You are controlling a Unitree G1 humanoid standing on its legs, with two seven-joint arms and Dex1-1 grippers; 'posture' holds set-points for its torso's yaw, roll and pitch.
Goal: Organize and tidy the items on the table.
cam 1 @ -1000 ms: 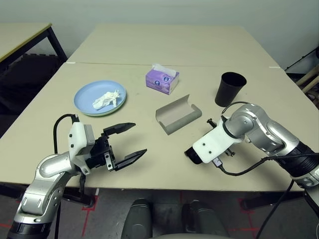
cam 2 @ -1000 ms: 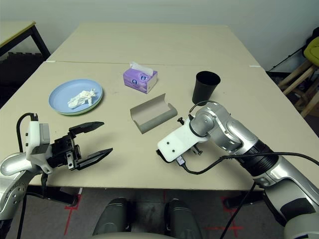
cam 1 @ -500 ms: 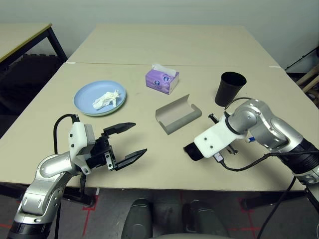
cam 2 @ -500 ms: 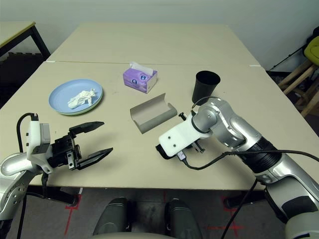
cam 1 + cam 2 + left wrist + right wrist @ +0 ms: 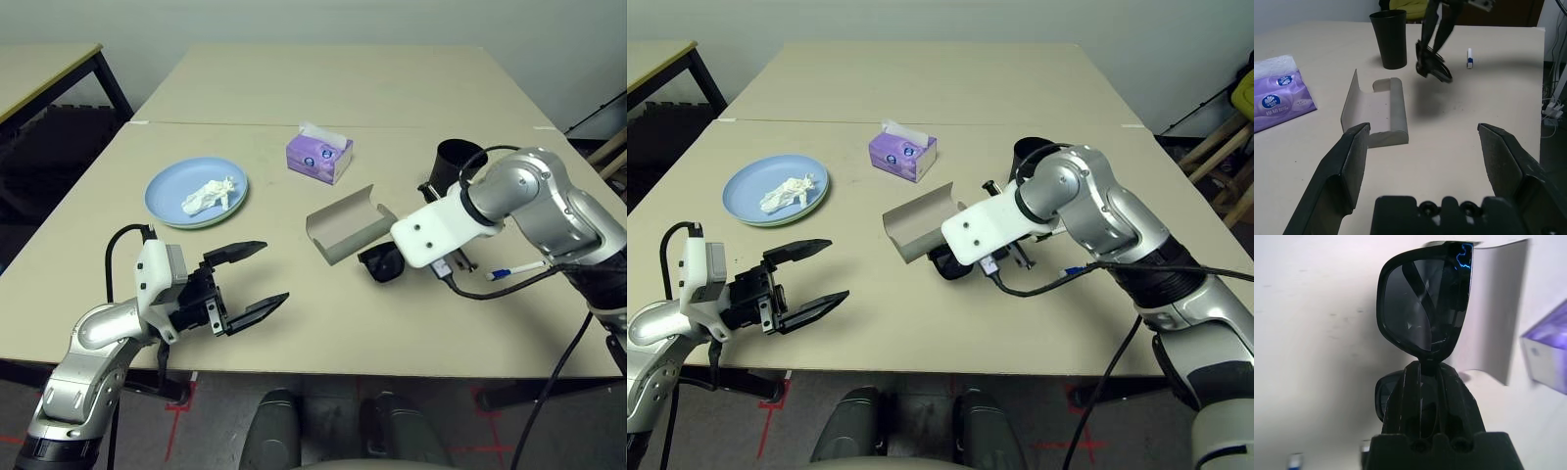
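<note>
Left eye view, our left arm: our left gripper [image 5: 263, 282] hangs over the near left part of the counter [image 5: 294, 338]. Its fingers are spread wide, with nothing between them.
Left eye view, plates: a blue plate [image 5: 165, 194] sits on a green plate [image 5: 201, 226], at the left of the counter. A crumpled white tissue [image 5: 208, 197] lies on the blue one.
Left eye view, middle: the purple tissue box [image 5: 318, 158] stands past the open grey glasses case [image 5: 351, 227].
Right eye view, our right arm: the black sunglasses [image 5: 948, 262] are beside our white wrist cover [image 5: 991, 227], near the case. The black cup [image 5: 1027, 155] is partly behind our arm.
Left wrist view: we see the sunglasses up off the counter, held by our right gripper. A white marker [image 5: 1469, 58] with a blue end lies past them.
Right wrist view: our right gripper [image 5: 1429, 364] has its fingers pinching the sunglasses at the middle. Two marker ends show near them.
</note>
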